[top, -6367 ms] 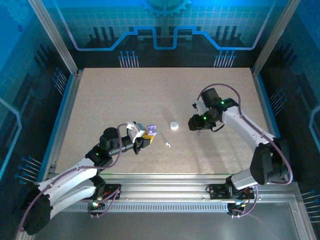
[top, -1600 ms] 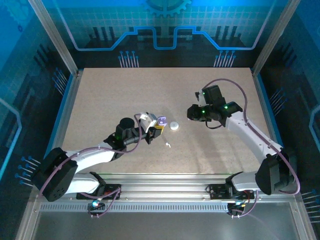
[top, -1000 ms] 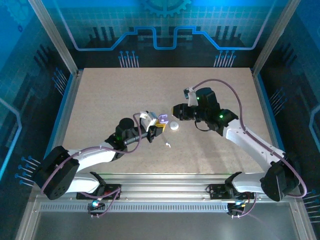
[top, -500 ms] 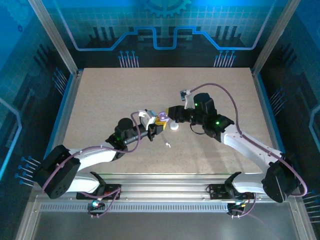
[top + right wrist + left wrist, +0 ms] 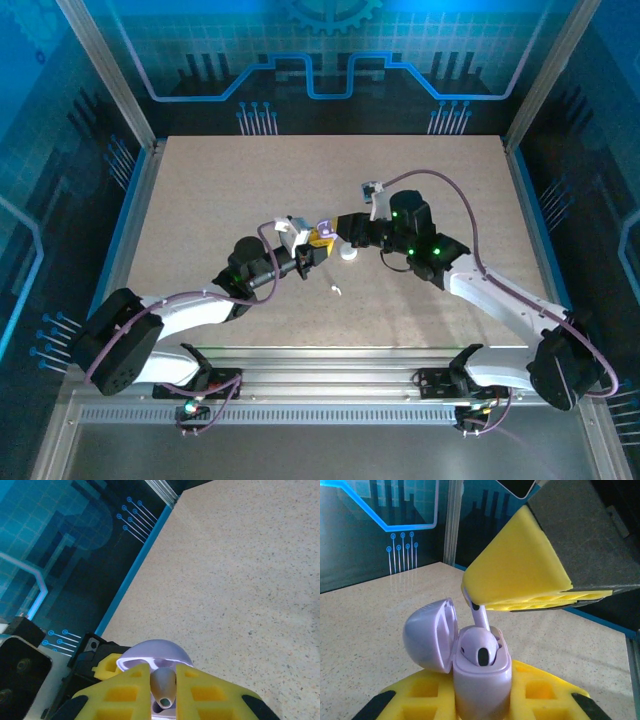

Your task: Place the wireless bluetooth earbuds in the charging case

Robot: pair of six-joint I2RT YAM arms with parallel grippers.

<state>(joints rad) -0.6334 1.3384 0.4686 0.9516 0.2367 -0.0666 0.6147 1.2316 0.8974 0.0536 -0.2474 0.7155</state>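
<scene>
My left gripper is shut on a lavender charging case, held above the table's middle with its lid swung open to the left. A lavender earbud sits head-down in one well of the case, its stem pointing up. My right gripper is shut on that stem, pinched between its yellow fingers directly over the case. A white earbud lies loose on the table nearer the arms.
A round white case rests on the table just below the two grippers. The beige tabletop is bounded by metal rails and blue walls. The right gripper's yellow finger hangs over the case in the left wrist view.
The right gripper has travelled left with the lavender earbud until it met the open case. The left gripper has edged slightly up and right with the case.
</scene>
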